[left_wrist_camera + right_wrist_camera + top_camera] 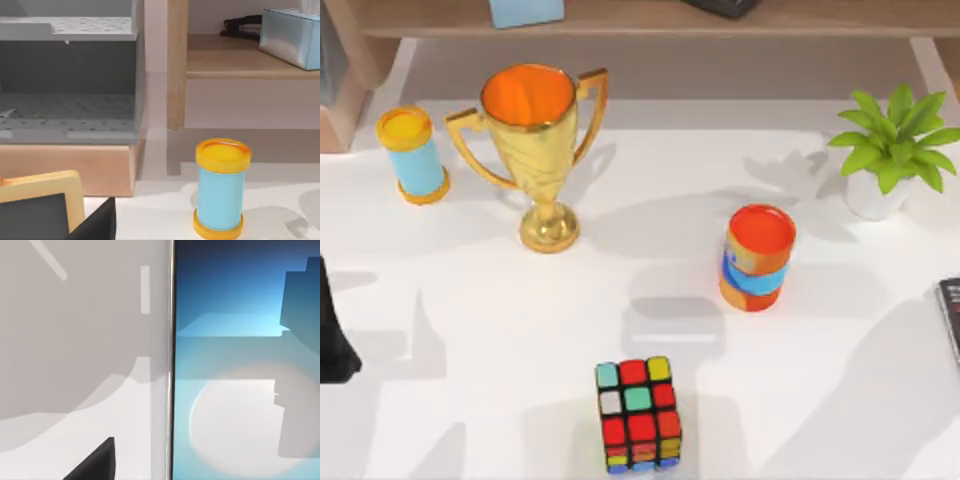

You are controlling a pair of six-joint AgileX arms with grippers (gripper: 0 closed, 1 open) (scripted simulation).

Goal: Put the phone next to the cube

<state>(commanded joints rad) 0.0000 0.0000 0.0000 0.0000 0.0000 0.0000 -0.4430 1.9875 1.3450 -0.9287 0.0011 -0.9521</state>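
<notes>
Top view: phone (pixel 950 318) lying flat at table's (pixel 500 330) right edge, well apart from cube (pixel 639 414) at front centre. Right wrist hanging close over phone's blue face (pixel 240 390); finger spread impossible to tell. Phone likely thin, stiff, slick: gripping across long edges looks best. Left arm sitting parked at left edge.

No readable text or labels.

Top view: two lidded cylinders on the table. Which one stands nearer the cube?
The orange-and-blue striped cylinder, right of centre and just up-right of the cube. The other, a pale-blue cylinder with yellow caps, stands far off at the table's left, beside the gold trophy.
</notes>
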